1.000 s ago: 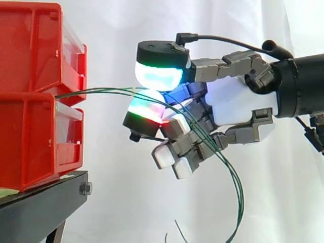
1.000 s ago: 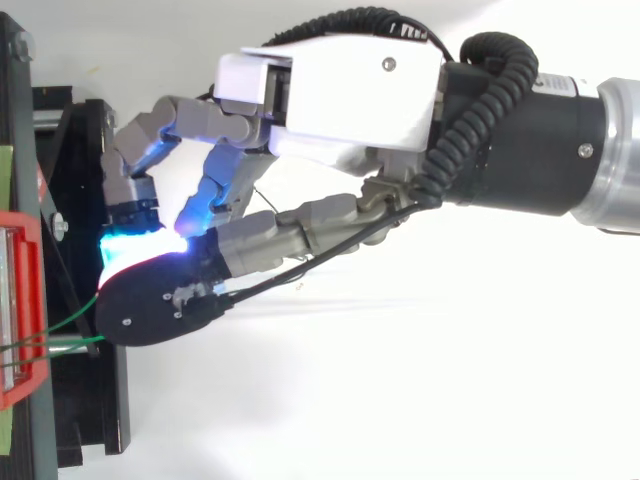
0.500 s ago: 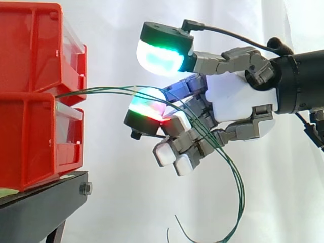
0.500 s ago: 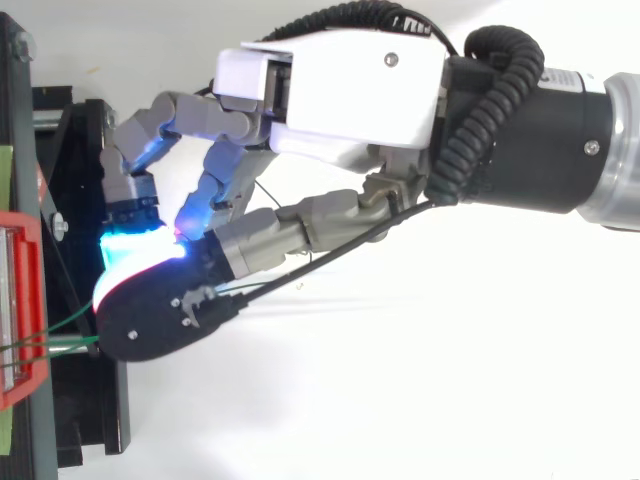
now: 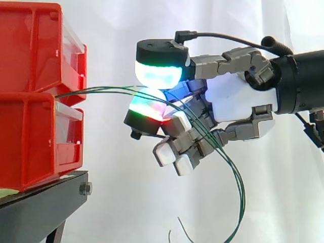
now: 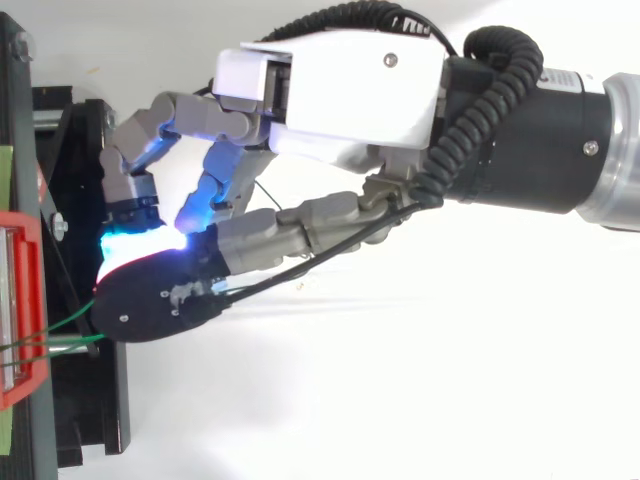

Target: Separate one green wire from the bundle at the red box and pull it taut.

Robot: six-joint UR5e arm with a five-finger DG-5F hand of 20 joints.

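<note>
White curtain (image 5: 126, 202) | red bins (image 5: 30, 101) on black stand (image 5: 40, 207) | fingers (image 5: 157, 73) pinch green wires (image 5: 101, 90)

A black stand (image 5: 35, 212) sits before a white curtain (image 5: 116, 30).

A lab: white curtain (image 5: 126, 212), red bins (image 5: 30, 142), black stand (image 5: 35, 212).

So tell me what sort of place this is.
Probably a robot test bench in a lab: red bins stacked on a black stand before a white curtain, with green wires running from them into a robot hand.
</note>
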